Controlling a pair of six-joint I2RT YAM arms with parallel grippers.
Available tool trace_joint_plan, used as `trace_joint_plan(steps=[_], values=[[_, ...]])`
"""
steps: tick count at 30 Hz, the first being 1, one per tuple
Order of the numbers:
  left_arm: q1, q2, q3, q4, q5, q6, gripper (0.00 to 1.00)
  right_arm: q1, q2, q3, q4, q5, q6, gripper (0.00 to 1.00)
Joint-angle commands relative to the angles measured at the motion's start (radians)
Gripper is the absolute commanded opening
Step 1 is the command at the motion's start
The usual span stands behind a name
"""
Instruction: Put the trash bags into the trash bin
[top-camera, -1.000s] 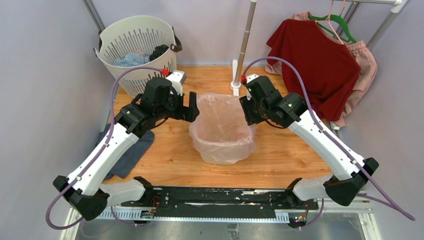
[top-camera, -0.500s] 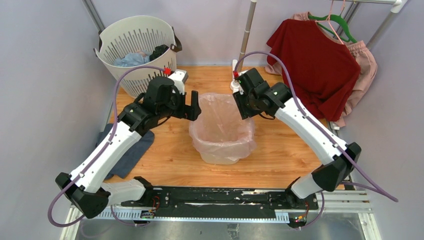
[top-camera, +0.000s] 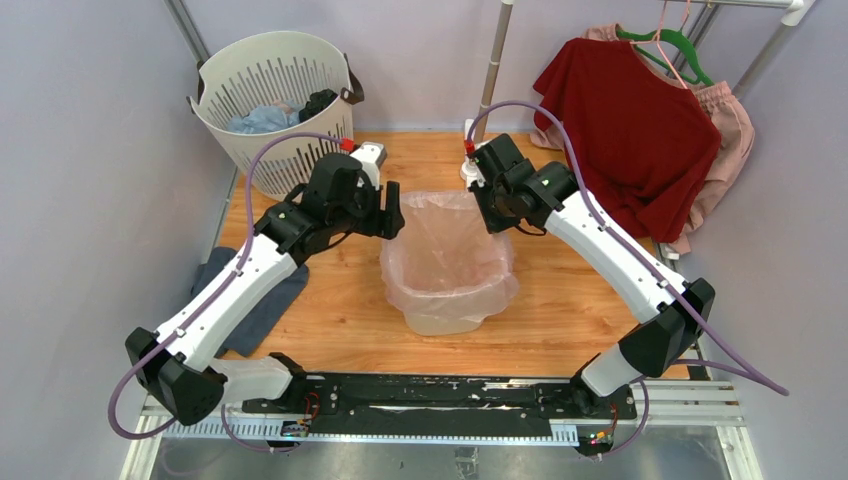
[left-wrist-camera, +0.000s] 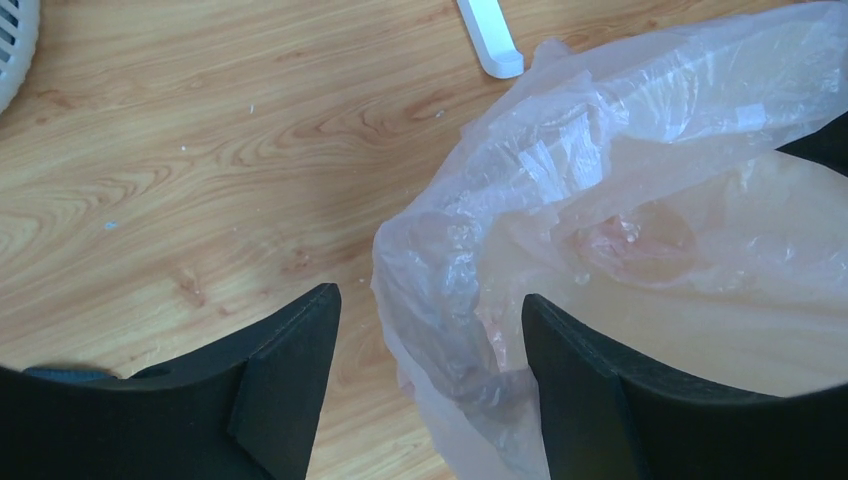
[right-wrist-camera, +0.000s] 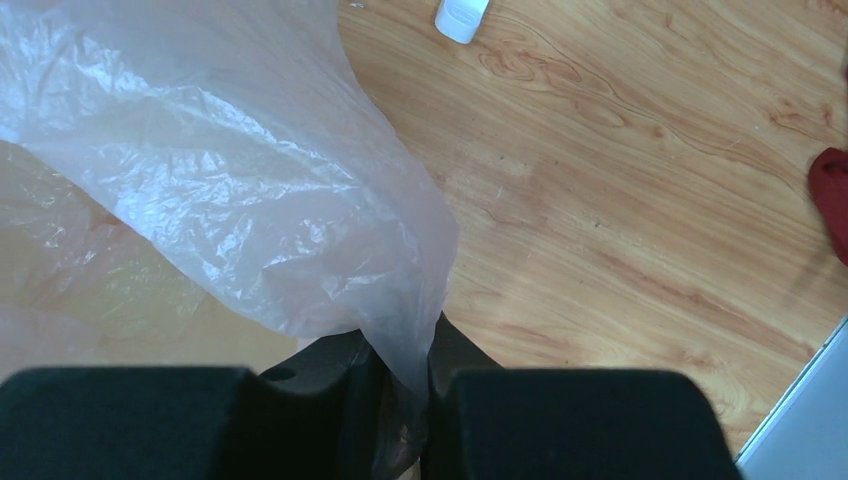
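Note:
The cream trash bin stands mid-table, lined with the translucent pale-pink trash bag, whose rim drapes over the bin's edge. My left gripper is at the rear-left rim. In the left wrist view its jaws stand open astride a bunched fold of the bag; the right finger touches the film. My right gripper is at the rear-right rim. In the right wrist view it is shut on a pinched corner of the bag. The bin's beige inside shows through the film.
A white slotted basket with clothes stands at the back left. A blue-grey cloth lies under the left arm. A white pole stands just behind the bin. A red shirt and a pink garment hang at the back right.
My right gripper moved left to the bag's rear-right rim and closed on it. My left gripper shifted right over the rear-left rim, and its jaws narrowed.

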Motion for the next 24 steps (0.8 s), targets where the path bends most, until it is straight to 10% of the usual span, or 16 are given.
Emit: trace_joint_plan(steps=[1,24], values=[[0.007,0.024,0.0,0.036,0.007,-0.004,0.72,-0.017,-0.013,0.03,0.003,0.003,-0.001,0.17],[0.099,0.242,0.11,0.21,0.0,0.05,0.74,-0.127,0.136,0.116,0.156,0.066,0.066,0.13]])
